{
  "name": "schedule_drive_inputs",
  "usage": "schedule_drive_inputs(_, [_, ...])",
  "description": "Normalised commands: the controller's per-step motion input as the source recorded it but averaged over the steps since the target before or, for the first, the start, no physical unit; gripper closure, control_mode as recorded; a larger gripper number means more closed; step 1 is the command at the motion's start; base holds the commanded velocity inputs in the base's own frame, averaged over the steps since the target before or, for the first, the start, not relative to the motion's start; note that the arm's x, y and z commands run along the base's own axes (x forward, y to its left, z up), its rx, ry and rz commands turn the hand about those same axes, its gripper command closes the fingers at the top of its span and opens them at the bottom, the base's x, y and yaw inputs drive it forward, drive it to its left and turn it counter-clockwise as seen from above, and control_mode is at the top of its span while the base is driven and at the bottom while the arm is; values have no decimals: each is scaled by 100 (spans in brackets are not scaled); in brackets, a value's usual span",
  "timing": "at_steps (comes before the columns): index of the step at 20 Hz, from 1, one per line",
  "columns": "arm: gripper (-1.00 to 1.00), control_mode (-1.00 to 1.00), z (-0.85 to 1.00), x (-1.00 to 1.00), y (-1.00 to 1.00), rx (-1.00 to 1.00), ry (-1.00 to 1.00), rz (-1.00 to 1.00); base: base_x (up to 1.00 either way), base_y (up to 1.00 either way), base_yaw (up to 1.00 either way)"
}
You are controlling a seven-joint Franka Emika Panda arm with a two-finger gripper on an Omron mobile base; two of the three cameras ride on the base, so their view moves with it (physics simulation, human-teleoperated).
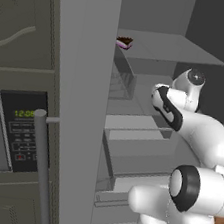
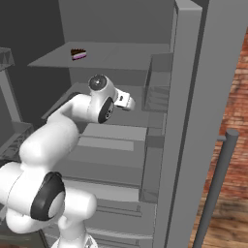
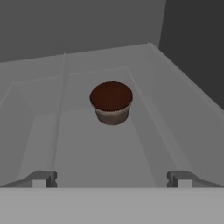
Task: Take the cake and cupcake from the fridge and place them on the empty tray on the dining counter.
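Note:
The fridge stands open, and my arm reaches in over its middle shelves. The cake, a pink-sided slice with a dark top, lies on the upper shelf, above and behind my arm. In the hand view the cupcake, brown-topped in a paler wrapper, stands upright on a grey fridge shelf straight ahead of my gripper. The gripper is open, its two fingertips wide apart, short of the cupcake and touching nothing. The tray and the dining counter are out of view.
The open left door with its bar handle stands beside a microwave. The right door with its door bins and handle flanks the arm. A brick wall lies beyond. Shelf side walls hem in the cupcake.

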Motion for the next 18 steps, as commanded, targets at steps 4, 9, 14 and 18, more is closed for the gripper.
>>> schedule_drive_inputs(4, [-100, -100, -7, 33, -15, 1, 0, 0, 0, 0, 0])
schedule_drive_inputs(9, [-100, -100, -8, 35, -9, 0, 0, 1, 0, 0, 0])
schedule_drive_inputs(14, [-100, -100, -8, 34, 0, 0, 0, 0, 0, 0, 0])
schedule_drive_inputs(18, [-100, -100, -9, 32, -1, 0, 0, 0, 0, 0, 0])
